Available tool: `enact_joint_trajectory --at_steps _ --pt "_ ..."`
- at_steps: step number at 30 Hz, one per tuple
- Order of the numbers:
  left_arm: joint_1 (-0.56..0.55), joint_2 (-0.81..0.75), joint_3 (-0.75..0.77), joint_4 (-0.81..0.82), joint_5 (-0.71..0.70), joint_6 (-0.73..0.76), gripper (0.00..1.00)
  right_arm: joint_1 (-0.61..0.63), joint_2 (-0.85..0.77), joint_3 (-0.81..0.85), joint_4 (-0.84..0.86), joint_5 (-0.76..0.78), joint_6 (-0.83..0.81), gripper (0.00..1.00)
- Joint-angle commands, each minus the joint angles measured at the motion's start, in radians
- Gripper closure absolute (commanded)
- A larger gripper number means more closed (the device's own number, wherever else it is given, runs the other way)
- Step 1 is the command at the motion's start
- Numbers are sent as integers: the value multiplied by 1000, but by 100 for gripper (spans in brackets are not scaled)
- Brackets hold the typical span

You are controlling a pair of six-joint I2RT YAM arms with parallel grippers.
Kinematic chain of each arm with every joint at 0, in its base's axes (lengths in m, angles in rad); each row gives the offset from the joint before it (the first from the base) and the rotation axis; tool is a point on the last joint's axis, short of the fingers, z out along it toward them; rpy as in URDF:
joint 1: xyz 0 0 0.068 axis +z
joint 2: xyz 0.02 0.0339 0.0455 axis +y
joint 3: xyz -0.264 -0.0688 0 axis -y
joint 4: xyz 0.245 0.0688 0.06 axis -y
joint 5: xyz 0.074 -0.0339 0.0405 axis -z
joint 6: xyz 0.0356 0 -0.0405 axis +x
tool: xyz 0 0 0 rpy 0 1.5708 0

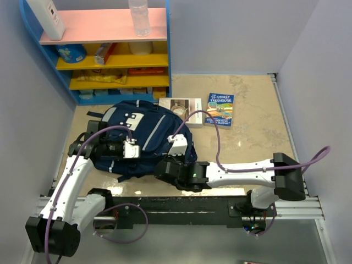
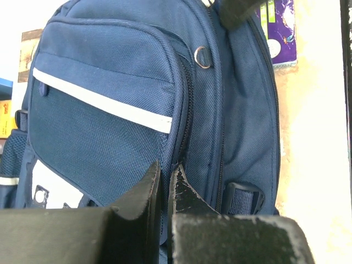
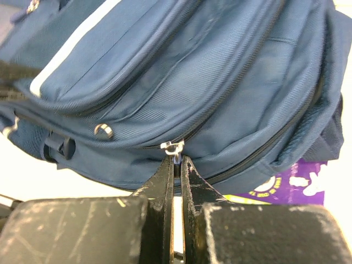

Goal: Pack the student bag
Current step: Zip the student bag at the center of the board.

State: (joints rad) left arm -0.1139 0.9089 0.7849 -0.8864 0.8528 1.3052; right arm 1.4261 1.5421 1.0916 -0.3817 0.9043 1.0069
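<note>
Top view: shows the bag (image 1: 147,125) flat on the table (image 1: 258,132), front up, just before the shelf (image 1: 104,27), with a box (image 1: 181,104) and a book (image 1: 220,109) beside its far right corner. Shows the left arm (image 1: 71,176) rising from its base and bent forward, wrist over the bag's near left part. Shows the right arm (image 1: 242,171) stretched low and leftward along the near edge, wrist turned toward the bag's near right side.

Left wrist: finds the left gripper (image 2: 164,179) all but closed, only a slit between the fingers, tips against the front pocket's zip seam; cannot tell whether any cloth is caught.

Right wrist: finds the right gripper (image 3: 176,165) closed upon a silver zip pull (image 3: 172,146) on the bag's side, tips meeting just under the slider.
</note>
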Motion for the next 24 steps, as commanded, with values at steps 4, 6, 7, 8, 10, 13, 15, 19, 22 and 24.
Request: enact_joint_trajectory --at_steps 4,6,7,8,10,13,15,19,22,24 --pt "7 -34 -39 -54 -46 63 100 -131 -201 -91 -34 22 -100 100" --pt "6 -36 -38 -63 -43 68 100 -176 -221 -104 -5 -44 -149 100" --pt "6 -35 -38 -65 -43 78 100 -191 -221 -107 4 -74 -169 100" --pt "6 -34 -38 -72 -40 81 100 -213 -218 -105 9 -100 -191 100" --pt "6 -36 -38 -82 -40 100 100 -222 -203 -98 26 -132 -227 100" --pt "6 -36 -39 -112 -46 143 100 -243 -168 -76 36 -188 -278 100" --pt "6 -36 -42 -117 -66 144 100 -251 -160 -68 52 -229 -310 100" --pt "7 -39 -30 -109 -98 105 71 -251 -175 -70 98 -335 -353 100" --pt "8 -71 28 -79 -52 8 50 -251 -185 -85 124 -424 -347 100" --pt "8 -99 89 -72 30 -26 40 -250 -191 -101 161 -476 -347 100"
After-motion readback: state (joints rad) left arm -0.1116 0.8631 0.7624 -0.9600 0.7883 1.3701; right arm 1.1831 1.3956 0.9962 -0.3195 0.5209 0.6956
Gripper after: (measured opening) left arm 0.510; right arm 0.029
